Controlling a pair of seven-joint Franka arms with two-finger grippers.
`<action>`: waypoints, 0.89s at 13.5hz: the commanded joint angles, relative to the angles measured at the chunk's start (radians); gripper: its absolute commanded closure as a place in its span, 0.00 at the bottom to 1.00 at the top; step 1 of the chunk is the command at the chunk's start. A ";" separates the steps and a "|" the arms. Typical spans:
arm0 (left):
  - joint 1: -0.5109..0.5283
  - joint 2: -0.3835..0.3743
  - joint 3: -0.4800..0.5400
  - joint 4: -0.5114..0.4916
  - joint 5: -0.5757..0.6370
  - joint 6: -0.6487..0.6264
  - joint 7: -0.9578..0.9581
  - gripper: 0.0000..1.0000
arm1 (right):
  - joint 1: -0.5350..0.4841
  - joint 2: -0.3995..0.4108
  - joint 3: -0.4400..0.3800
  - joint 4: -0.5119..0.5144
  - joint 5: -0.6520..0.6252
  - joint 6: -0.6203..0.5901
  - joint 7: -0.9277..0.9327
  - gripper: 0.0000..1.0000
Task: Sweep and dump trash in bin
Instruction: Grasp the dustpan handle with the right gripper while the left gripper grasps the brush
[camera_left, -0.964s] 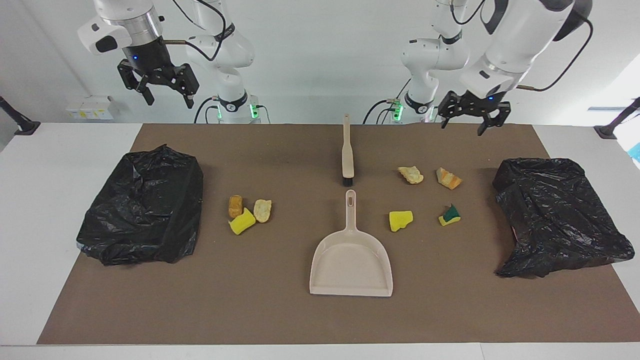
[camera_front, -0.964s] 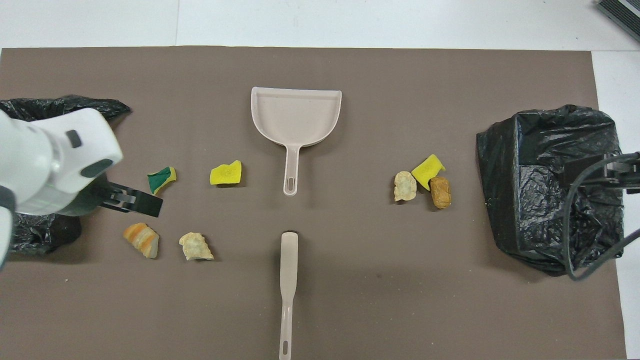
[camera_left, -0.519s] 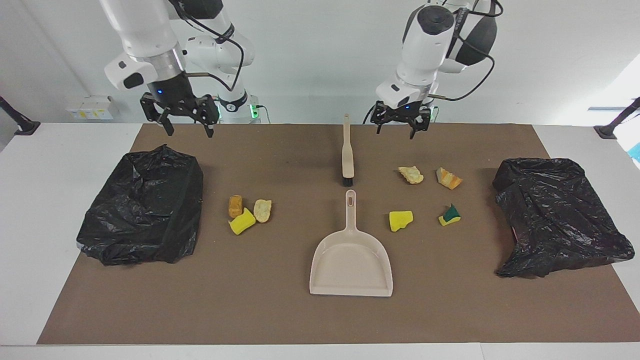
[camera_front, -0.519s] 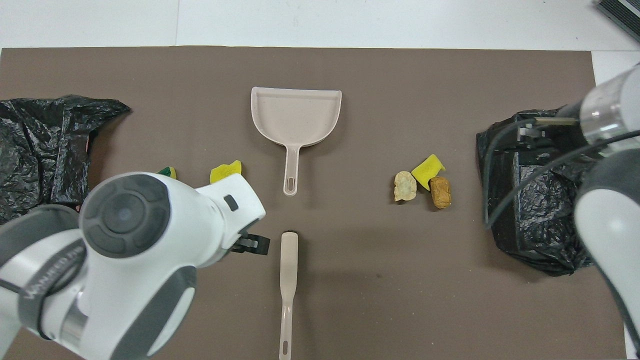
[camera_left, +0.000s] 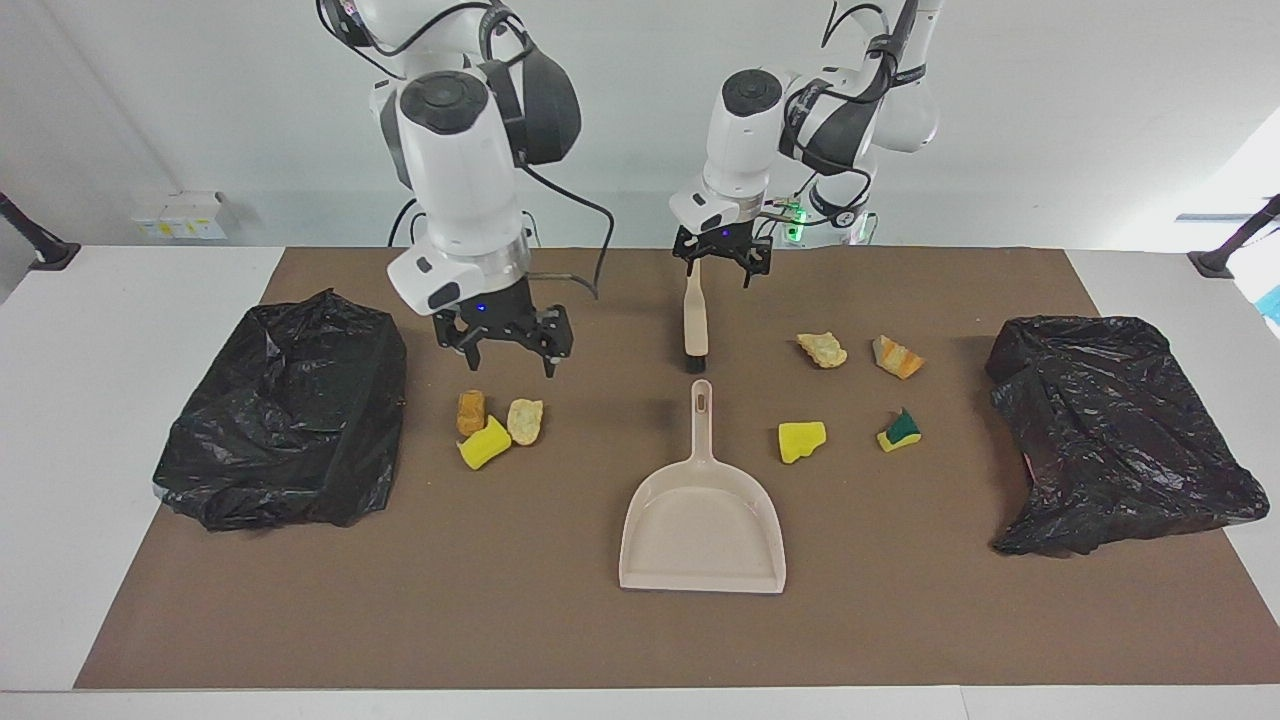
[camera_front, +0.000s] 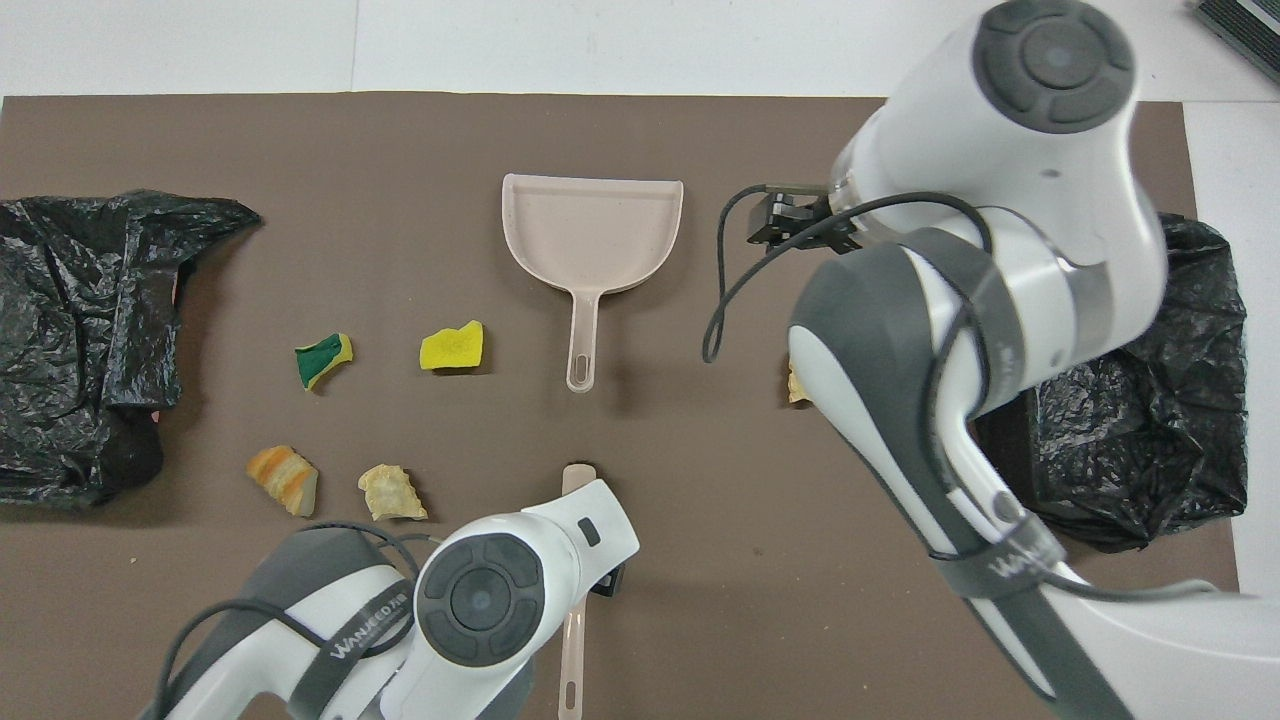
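Nearest the robots, the left gripper (camera_left: 718, 272) hangs over the handle end of the beige brush (camera_left: 694, 322), jaws spread and nothing pinched. Whether they touch the handle cannot be told. A descent off the centre of that slim handle could nudge or roll the brush instead of catching it, and push its bristles into the tip of the dustpan handle just beside them.

The right gripper (camera_left: 512, 360), jaws also spread and empty, hovers well above the mat by three pieces of the trash toward the right arm's end: a brown chunk (camera_left: 471, 412), a tan chunk (camera_left: 525, 421) and a yellow sponge piece (camera_left: 484, 443). A careless pass toward the dustpan (camera_left: 700, 582) could scatter them. With both arms closing on the middle of the surface, they could also crowd each other.

The other four scraps lie toward the left arm's end: a second tan chunk (camera_left: 822, 349), an orange chunk (camera_left: 897, 357), a yellow sponge (camera_left: 802, 441) and a green-and-yellow sponge (camera_left: 899, 430). None is in the dustpan or in either black-bagged bin (camera_left: 285, 420).

A second ago both grippers stood high near the bins at the two ends. They have since swung inward and down. The trash, brush and dustpan have not moved.
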 joint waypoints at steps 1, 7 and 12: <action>-0.072 -0.035 0.018 -0.100 -0.004 0.070 -0.079 0.00 | 0.059 0.130 -0.008 0.103 -0.033 0.046 0.062 0.00; -0.149 -0.044 0.018 -0.175 -0.002 0.121 -0.154 0.22 | 0.156 0.289 -0.013 0.157 -0.044 0.185 0.136 0.00; -0.132 -0.043 0.018 -0.169 -0.007 0.056 -0.165 1.00 | 0.219 0.325 -0.027 0.170 -0.042 0.218 0.136 0.00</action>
